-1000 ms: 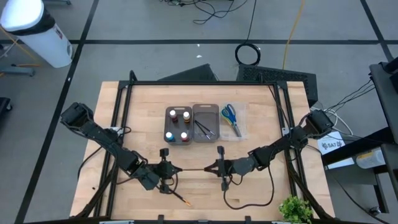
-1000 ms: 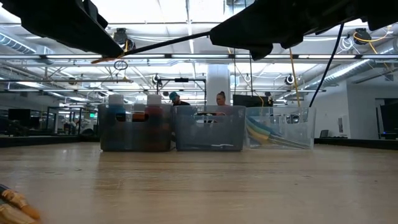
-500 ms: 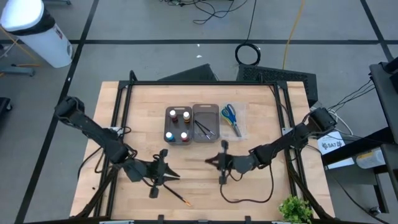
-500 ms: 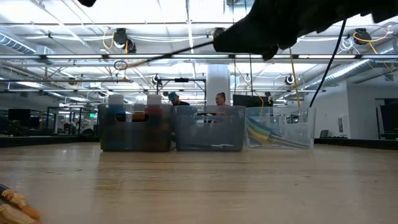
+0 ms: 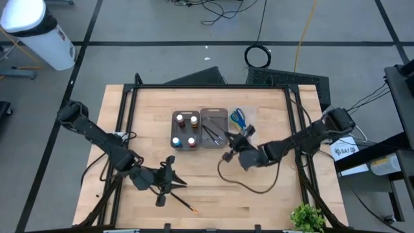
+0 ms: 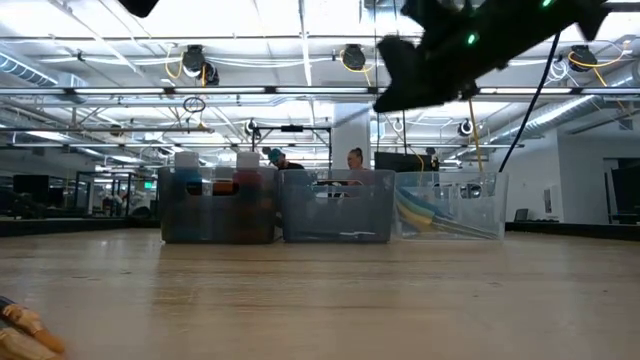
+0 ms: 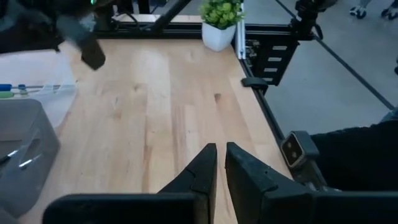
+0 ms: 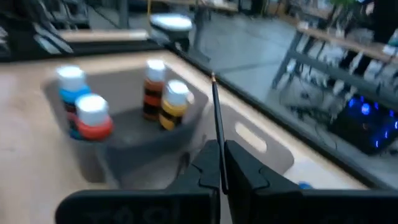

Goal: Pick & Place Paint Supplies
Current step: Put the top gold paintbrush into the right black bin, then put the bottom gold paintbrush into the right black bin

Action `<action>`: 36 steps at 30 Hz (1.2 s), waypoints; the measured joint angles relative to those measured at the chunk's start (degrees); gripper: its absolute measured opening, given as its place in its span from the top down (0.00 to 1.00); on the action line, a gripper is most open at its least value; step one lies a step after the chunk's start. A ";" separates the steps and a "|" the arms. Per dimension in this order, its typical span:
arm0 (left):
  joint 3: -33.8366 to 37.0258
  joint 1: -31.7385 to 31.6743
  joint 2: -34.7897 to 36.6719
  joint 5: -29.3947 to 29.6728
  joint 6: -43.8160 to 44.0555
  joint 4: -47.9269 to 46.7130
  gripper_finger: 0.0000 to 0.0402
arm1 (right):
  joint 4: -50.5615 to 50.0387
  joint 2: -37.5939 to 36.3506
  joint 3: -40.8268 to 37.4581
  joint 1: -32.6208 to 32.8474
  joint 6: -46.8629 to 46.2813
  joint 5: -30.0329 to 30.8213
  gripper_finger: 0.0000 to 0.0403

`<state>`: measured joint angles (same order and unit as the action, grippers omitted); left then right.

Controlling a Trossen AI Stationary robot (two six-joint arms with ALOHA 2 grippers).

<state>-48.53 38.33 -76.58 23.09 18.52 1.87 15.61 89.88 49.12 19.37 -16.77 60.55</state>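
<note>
Between the closed fingers of the right gripper (image 8: 222, 163), a thin brush (image 8: 217, 121) is clamped, its bristle tip pointing out ahead toward the grey trays. That gripper (image 5: 228, 155) hangs above the table, just beside the middle tray (image 5: 214, 127), which holds more brushes. The left tray (image 5: 185, 130) holds four paint bottles (image 8: 92, 116). The clear tray (image 5: 242, 125) holds scissors. One more brush (image 5: 187, 206) lies on the table near the front edge. The left gripper (image 7: 220, 163) hovers beside it, fingers nearly closed with a narrow gap, holding nothing.
</note>
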 joint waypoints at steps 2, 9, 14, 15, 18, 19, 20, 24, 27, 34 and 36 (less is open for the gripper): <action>0.00 -0.13 0.00 0.34 0.00 0.06 0.88 | -3.39 0.01 0.00 -2.35 -3.17 -2.59 1.00; 0.00 -0.07 0.00 0.46 -0.02 -0.04 0.88 | -4.36 0.03 -0.02 -7.14 -5.07 -10.01 0.98; 0.00 -0.07 0.00 0.44 -0.02 -0.03 0.88 | -4.25 0.03 -0.02 -9.51 -5.12 -14.61 0.85; 0.00 -0.07 0.00 0.44 -0.02 -0.04 0.88 | -3.94 0.03 -0.02 -9.84 -5.11 -16.38 0.81; 0.00 -0.07 0.00 0.44 -0.02 -0.04 0.88 | -3.09 0.03 -0.02 -10.48 -5.07 -20.56 0.69; 0.00 -0.07 0.00 0.44 -0.04 -0.04 0.88 | -3.08 0.03 -0.02 -10.63 -5.01 -21.49 0.65; 0.00 -0.07 0.00 0.44 -0.04 -0.04 0.88 | -3.09 0.03 -0.02 -10.70 -4.78 -22.04 0.61; 0.00 -0.07 0.00 0.44 -0.04 -0.07 0.88 | -0.92 0.03 -0.02 -10.17 -2.34 -25.68 0.50; 0.00 -0.07 -0.02 0.44 0.18 -0.11 0.88 | 4.49 0.03 -0.02 -8.77 1.63 -31.81 0.46; 0.71 0.25 -2.21 -3.93 5.18 -0.58 0.88 | 14.02 0.03 -0.02 -3.23 5.52 -43.13 0.46; 0.94 0.42 -4.34 -6.89 5.14 -0.23 0.88 | 14.66 0.03 -0.02 -1.21 5.55 -44.53 0.47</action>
<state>-47.59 38.75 -80.92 16.20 23.66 1.64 30.27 89.91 49.10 18.16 -11.22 16.02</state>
